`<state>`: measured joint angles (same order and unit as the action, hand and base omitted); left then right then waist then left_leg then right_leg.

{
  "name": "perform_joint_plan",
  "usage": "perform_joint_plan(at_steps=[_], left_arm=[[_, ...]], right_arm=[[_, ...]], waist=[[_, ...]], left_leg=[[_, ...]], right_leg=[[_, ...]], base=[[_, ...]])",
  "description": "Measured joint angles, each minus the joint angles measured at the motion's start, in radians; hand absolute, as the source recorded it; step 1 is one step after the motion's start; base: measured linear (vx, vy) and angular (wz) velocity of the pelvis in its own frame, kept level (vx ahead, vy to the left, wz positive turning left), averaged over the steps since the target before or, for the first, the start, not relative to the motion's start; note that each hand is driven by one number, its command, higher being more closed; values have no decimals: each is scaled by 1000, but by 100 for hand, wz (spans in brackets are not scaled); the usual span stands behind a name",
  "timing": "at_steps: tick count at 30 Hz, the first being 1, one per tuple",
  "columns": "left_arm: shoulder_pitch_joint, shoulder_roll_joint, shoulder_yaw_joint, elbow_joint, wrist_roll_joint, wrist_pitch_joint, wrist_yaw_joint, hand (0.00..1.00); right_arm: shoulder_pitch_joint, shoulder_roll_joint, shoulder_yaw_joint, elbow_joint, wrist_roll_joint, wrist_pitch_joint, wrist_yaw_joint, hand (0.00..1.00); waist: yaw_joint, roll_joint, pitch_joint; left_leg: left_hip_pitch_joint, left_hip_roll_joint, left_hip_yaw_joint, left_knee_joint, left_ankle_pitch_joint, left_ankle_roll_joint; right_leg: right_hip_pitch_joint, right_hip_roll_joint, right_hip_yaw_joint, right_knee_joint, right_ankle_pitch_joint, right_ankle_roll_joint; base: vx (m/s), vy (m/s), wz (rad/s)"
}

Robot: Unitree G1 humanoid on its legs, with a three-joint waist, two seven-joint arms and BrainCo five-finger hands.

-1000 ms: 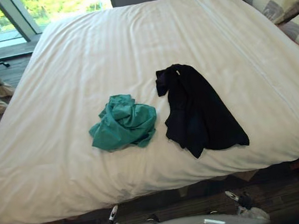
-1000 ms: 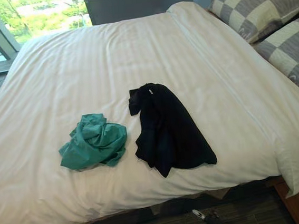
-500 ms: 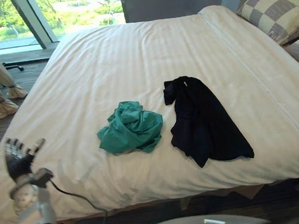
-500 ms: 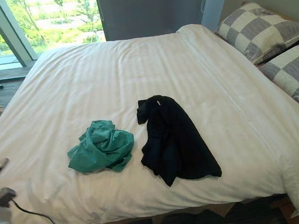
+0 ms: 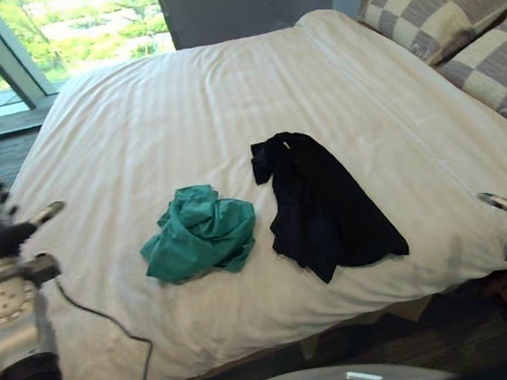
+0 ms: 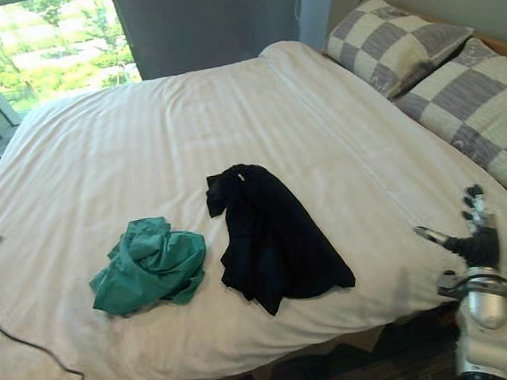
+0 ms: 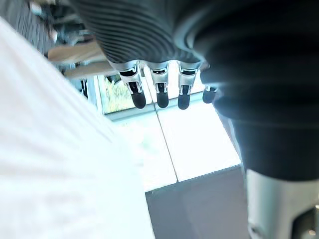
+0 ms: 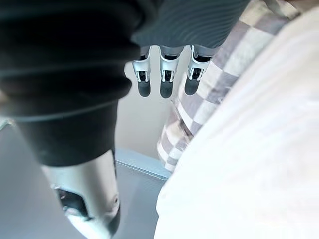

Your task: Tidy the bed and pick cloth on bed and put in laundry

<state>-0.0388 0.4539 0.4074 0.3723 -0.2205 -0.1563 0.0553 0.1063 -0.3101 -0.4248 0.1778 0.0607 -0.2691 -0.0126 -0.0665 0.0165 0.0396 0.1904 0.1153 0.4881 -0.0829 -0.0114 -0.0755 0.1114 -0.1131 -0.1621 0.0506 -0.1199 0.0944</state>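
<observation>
A wide bed (image 5: pixel 182 98) under a white cover takes up most of the scene. Two cloths lie on its near half, close together but not touching. The green cloth (image 5: pixel 199 233) is crumpled into a heap on the left. The black cloth (image 5: pixel 325 205) on the right is spread longer, running from the middle toward the near right. Its folds are too dark to show what sort of garment it is.

The left hand (image 5: pixel 2 239) is raised beside the bed's near left edge and partly cut off by the frame. Its fingers (image 7: pixel 158 92) are straight and spread, holding nothing. The right hand (image 6: pixel 482 244) is raised by the near right corner, also released, with its fingers (image 8: pixel 165 77) straight and nothing between them. Neither hand touches a cloth.

At the far right lies a checked pillow (image 6: pixel 392 42). A second pillow (image 6: pixel 484 109) nearer on that side runs off the edge. A window (image 5: pixel 85 26) shows past the far left corner.
</observation>
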Motion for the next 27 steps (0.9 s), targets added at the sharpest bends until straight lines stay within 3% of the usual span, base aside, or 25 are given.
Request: perform_joint_plan(at_steps=[3,6,15,19,20,23,27], left_arm=[[57,-155,-89,-46,93,23,67,0],[96,-203,-146,-75,192,39,137,0],[90,-191,-215,-75,420,59,250,0],[34,-126,-257,-75,537,132,329,0],[14,-114,-257,-75,554,145,340,100],[-82,-26,-258,-76,610,209,361,100],[-172,71,-282,-73,752,286,325,100]], right_arm=[[77,52,44,-69,-28,25,-26,0],[127,76,88,-105,-42,49,-56,0],[124,88,144,-128,-4,81,-148,0],[119,105,163,-202,37,78,-150,0],[114,105,163,-209,40,76,-149,0],[78,105,162,-252,74,71,-148,0],[31,88,157,-333,76,51,-136,0]], waist=[[-21,-13,20],[-27,-24,26],[-24,-14,104],[-25,-31,147],[-25,-33,155],[-24,-52,209],[-24,-39,262]], left_leg=[[-2,12,-1,4,-20,-14],[-36,15,3,19,-28,-15],[-105,25,50,34,-22,-11],[-137,35,58,40,-22,-11],[-143,38,57,43,-22,-12],[-183,42,64,65,-22,-12],[-238,44,82,83,-19,-9]], right_leg=[[-4,12,13,1,0,0],[-41,14,34,10,0,0],[-138,27,109,31,15,-12],[-176,37,128,39,21,-21],[-186,39,131,39,26,-24],[-228,39,152,54,28,-25],[-290,39,175,58,39,-25]], base=[[-65,-43,-11],[-51,-28,-11],[-6,-14,-12],[1,-43,-7],[-22,-32,-3],[-28,-12,-3],[-20,-26,-13]])
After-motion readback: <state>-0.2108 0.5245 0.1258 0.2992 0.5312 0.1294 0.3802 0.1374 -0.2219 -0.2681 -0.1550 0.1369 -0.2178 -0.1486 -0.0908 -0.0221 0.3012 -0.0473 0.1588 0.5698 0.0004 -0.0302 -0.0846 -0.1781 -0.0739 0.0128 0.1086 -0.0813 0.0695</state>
